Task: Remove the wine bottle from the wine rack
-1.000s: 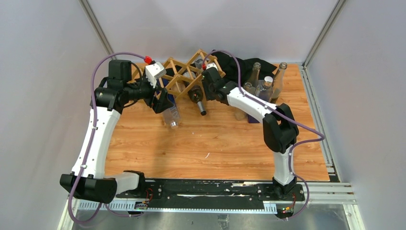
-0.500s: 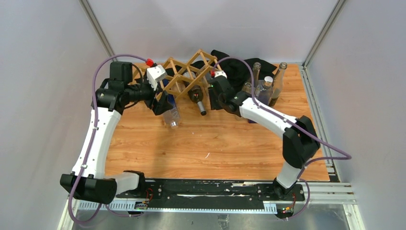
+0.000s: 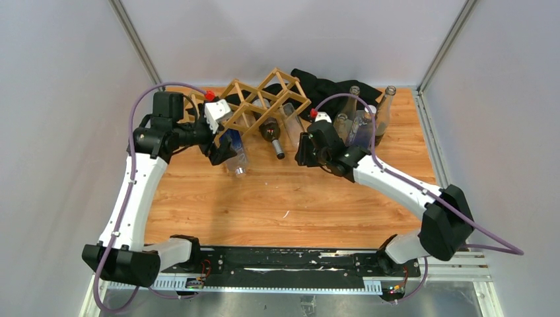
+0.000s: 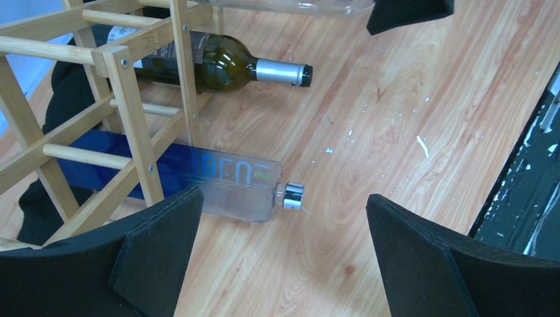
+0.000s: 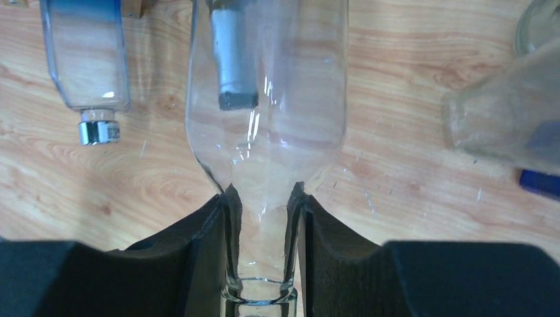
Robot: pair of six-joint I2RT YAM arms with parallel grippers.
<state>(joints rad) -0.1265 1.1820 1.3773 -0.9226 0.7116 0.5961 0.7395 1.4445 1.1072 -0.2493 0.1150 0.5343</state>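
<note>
**Right jaws pinching a clear bottle's neck at the rack's end**

The right gripper (image 5: 262, 198) (image 3: 302, 150) had its jaws pinched on the neck of the clear wine bottle (image 5: 297, 99) (image 3: 291, 117). The see-through body ran straight ahead of them to the right end of the wooden rack (image 3: 257, 99) (image 4: 125, 86). Whether its base sat inside a cell could not be told. Bare wooden table (image 3: 297, 198) lay beneath and behind those jaws, and upright glass bottles (image 3: 363, 119) crowded their right side. The left gripper (image 4: 284, 198) (image 3: 223, 150) had its jaws spread wide, with a blue bottle (image 4: 218, 181) lying just ahead and a dark green bottle (image 4: 224, 63) beyond it in the rack.
</note>
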